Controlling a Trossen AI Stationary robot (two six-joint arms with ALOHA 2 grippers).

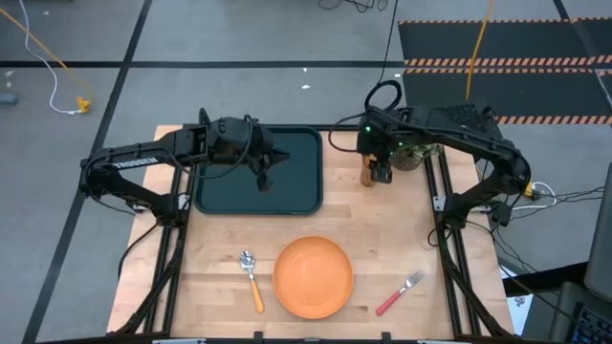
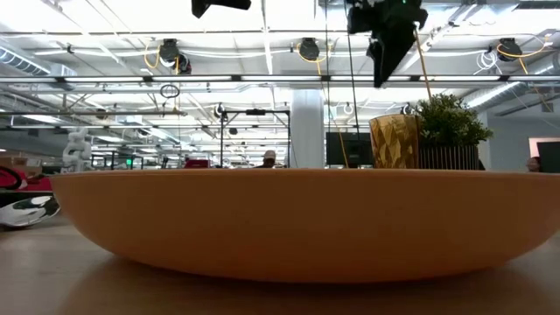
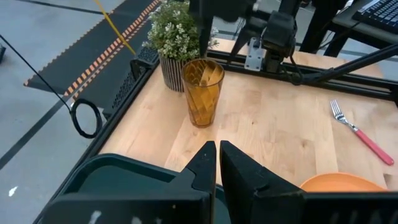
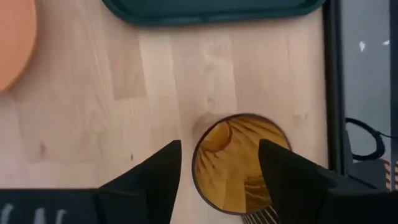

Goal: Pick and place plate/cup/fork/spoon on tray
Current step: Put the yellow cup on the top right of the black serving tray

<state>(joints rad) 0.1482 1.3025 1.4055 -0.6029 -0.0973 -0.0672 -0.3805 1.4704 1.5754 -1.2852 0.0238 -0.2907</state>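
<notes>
The amber cup (image 1: 367, 173) stands upright on the wooden table beside the potted plant; it also shows in the left wrist view (image 3: 202, 92) and the low view (image 2: 394, 140). My right gripper (image 4: 219, 147) hangs open above the cup (image 4: 239, 163), fingers pointing down, well clear of its rim (image 2: 383, 48). My left gripper (image 3: 216, 163) is shut and empty over the dark tray (image 1: 220, 191). The orange plate (image 1: 313, 277), the orange-handled spoon (image 1: 251, 279) and the red-handled fork (image 1: 399, 293) lie flat on the table near its front edge.
A potted green plant (image 1: 413, 156) stands right behind the cup at the table's far right. Black frame rails (image 1: 443, 205) run along the table's sides. Bare wood lies between the tray and the plate.
</notes>
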